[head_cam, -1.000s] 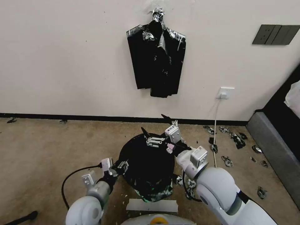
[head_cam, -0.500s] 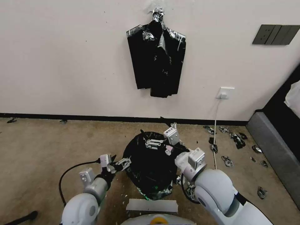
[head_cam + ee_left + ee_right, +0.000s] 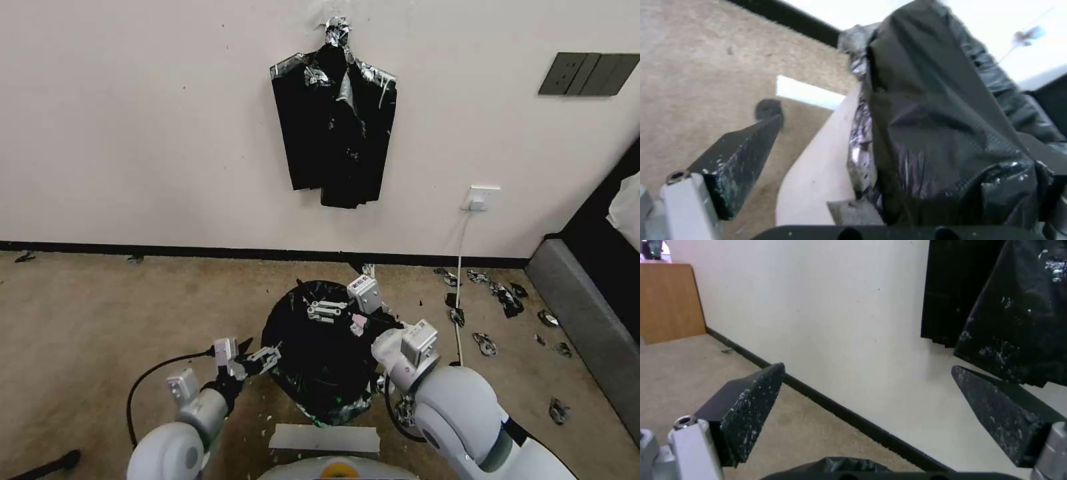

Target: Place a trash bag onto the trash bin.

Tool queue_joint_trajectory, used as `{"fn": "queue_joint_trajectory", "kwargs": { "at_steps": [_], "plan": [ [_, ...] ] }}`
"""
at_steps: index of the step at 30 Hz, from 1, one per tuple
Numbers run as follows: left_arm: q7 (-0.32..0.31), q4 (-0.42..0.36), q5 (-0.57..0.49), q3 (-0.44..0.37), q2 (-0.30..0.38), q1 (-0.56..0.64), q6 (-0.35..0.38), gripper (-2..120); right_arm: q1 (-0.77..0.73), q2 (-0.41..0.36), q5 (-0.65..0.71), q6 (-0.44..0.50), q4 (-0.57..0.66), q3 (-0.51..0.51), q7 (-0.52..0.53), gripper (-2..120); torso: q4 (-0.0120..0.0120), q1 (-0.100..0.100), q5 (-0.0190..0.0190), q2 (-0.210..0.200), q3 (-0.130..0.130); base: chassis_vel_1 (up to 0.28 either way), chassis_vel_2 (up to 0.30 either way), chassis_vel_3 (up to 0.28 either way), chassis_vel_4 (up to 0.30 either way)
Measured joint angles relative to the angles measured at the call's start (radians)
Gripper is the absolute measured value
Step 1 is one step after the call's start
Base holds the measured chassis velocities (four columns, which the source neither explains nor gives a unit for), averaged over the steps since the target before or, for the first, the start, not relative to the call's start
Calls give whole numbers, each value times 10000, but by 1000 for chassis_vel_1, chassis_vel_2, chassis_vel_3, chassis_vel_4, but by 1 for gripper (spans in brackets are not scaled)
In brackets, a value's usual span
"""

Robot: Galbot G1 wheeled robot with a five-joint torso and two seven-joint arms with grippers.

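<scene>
The bag (image 3: 320, 347) is draping over the bin (image 3: 818, 173) on the floor. We are holding both grippers, left (image 3: 257, 360) and right (image 3: 327, 309), wide apart, gripping nothing; unpinned, the film risks slipping off.

A flat bundle of black bags (image 3: 335, 120) hangs on the wall (image 3: 133, 133). Right of the bundle sit a dark switch panel (image 3: 588, 73) and, lower, a white socket (image 3: 481, 198), its cord (image 3: 459, 267) dropping toward torn black scraps (image 3: 503, 297) on the carpet (image 3: 100, 313).
</scene>
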Motion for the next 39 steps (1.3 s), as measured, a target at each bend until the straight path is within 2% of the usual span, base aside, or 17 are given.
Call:
{"fn": "queue_joint_trajectory", "kwargs": {
  "at_steps": [2,3,6,7,11,16,18,20,23,24,26,27,28,30,33,35,39],
  "plan": [
    [818,201,60,-115,-31,30,-562,100,-92,-35,-63,-9,59,17,-48,100,0,0,1,0,0,0,0,0,0],
    [818,201,60,-115,-31,30,-562,100,-92,-35,-63,-9,59,17,-48,100,0,0,1,0,0,0,0,0,0],
    [1641,490,61,-200,-84,67,-1363,100,-157,-44,-160,-20,67,4,-105,100,0,0,2,0,0,0,0,0,0],
    [1641,490,61,-200,-84,67,-1363,100,-157,-44,-160,-20,67,4,-105,100,0,0,2,0,0,0,0,0,0],
    [2975,1138,-68,-323,-207,18,-2433,100,-191,-44,-254,-40,43,-148,-136,100,0,0,0,0,0,0,0,0,0],
    [3224,1104,-629,-492,-251,71,-3020,100,-220,-83,-261,-203,46,-174,-12,100,1,0,0,0,0,0,0,0,0],
    [3116,851,-681,-692,-210,67,-3491,100,-337,-62,-255,-237,43,-86,457,100,1,0,0,0,0,0,0,0,0],
    [3116,851,-681,-692,-210,67,-3491,100,-337,-62,-255,-237,43,-86,457,100,1,0,0,0,0,0,0,0,0],
    [2583,302,77,-1226,-174,11,-4705,100,-1051,406,-474,-68,-223,605,1621,100,-1,0,2,0,0,0,0,0,0],
    [2583,302,77,-1226,-174,11,-4705,100,-1051,406,-474,-68,-223,605,1621,100,-1,0,2,0,0,0,0,0,0],
    [1835,-46,599,-1452,-242,50,-5550,100,-1605,778,-738,531,-609,1185,2151,100,0,0,1,0,0,0,0,0,0],
    [1835,-46,599,-1452,-242,50,-5550,100,-1605,778,-738,531,-609,1185,2151,100,0,0,1,0,0,0,0,0,0],
    [1501,-186,821,-1545,-293,91,-5864,100,-1861,954,-837,891,-820,1429,2301,100,-1,0,1,0,0,0,0,0,0],
    [611,-539,1900,-1924,-555,190,-6762,100,-2459,1480,-1250,2362,-1705,2092,2498,100,0,0,0,0,0,0,0,0,0],
    [391,-681,2318,-2066,-672,263,-7052,100,-2590,1663,-1425,2948,-2094,2294,2499,100,-2,0,3,0,0,0,0,0,0],
    [-168,-882,2616,-1955,-871,471,-7280,100,-2712,1971,-1593,3711,-2666,2535,2470,100,0,0,3,0,0,0,0,0,0],
    [-442,-679,2874,-1745,-1107,456,-7428,100,-2712,2197,-1642,3902,-2809,2715,2393,100,-1,0,2,0,0,0,0,0,0]
  ]
}}
